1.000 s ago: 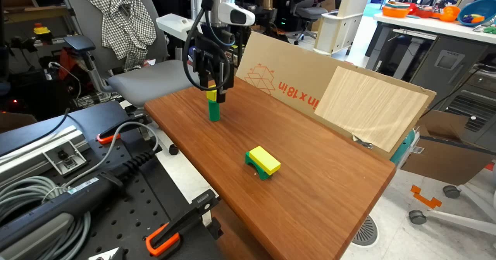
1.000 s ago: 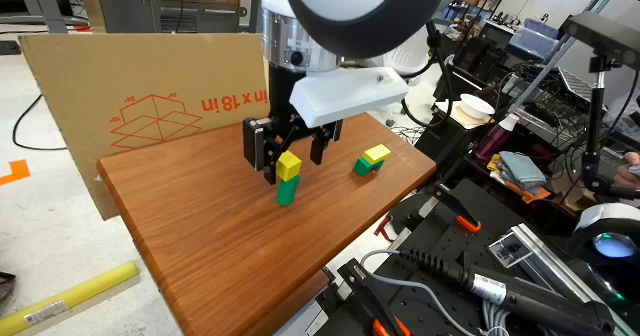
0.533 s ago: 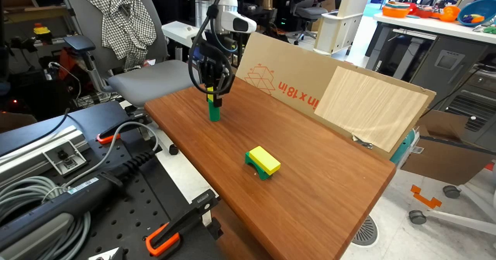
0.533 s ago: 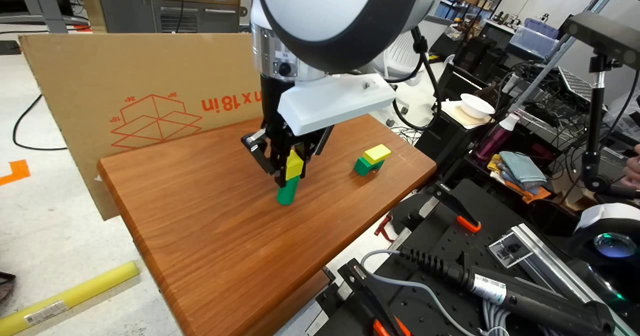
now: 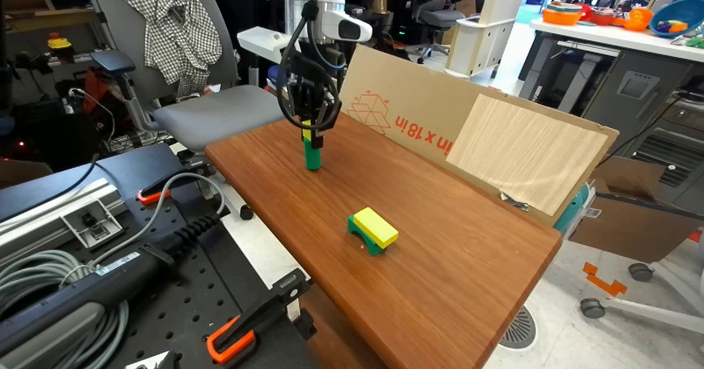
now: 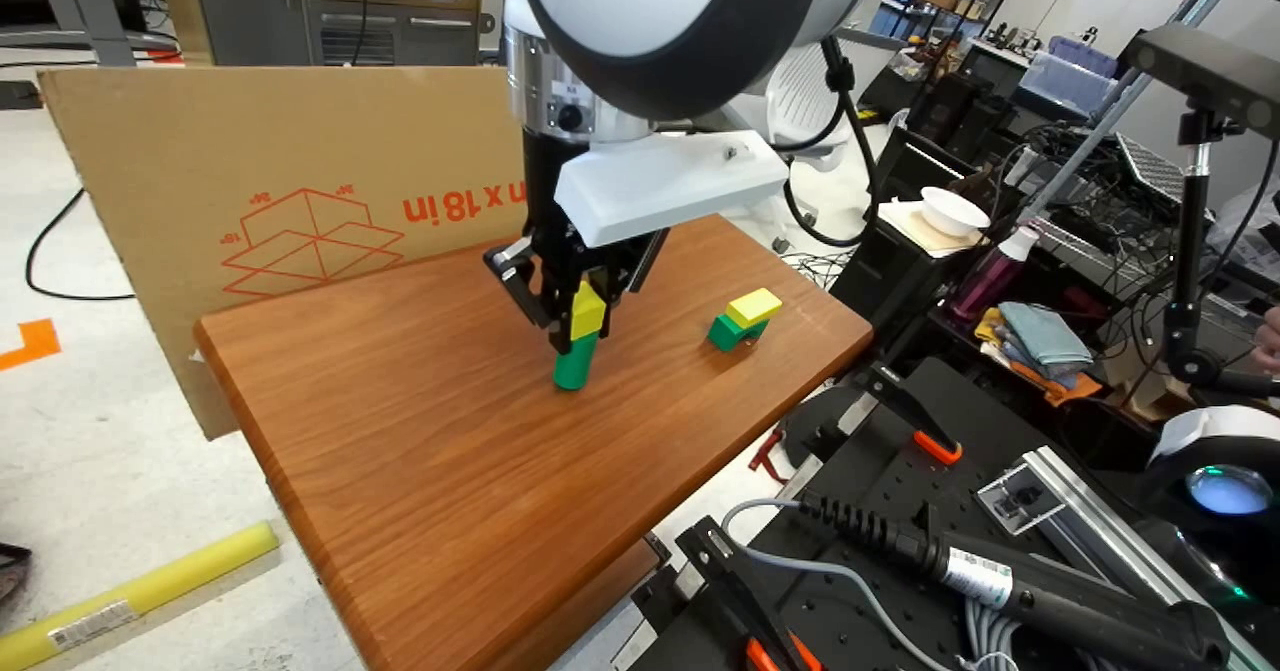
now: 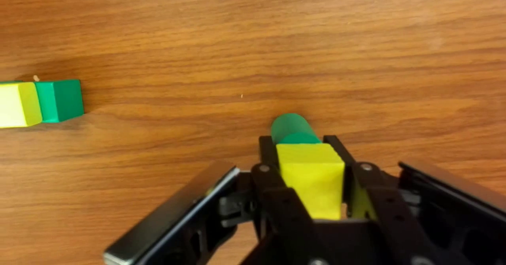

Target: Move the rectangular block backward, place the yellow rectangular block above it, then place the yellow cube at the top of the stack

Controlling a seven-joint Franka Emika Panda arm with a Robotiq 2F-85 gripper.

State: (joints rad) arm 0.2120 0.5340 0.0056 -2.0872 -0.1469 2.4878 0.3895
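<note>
There's the wooden bench, wide across both exterior views, and low over it the black pincer, jaws close together and gripping! Well apart from it, the green rectangular block sits on the bench with the yellow rectangular block lying flat on top, and between those jaws, right above an upright green cylinder, it's the yellow cube, pinched from both sides; the cylinder's foot touches the bench.
</note>
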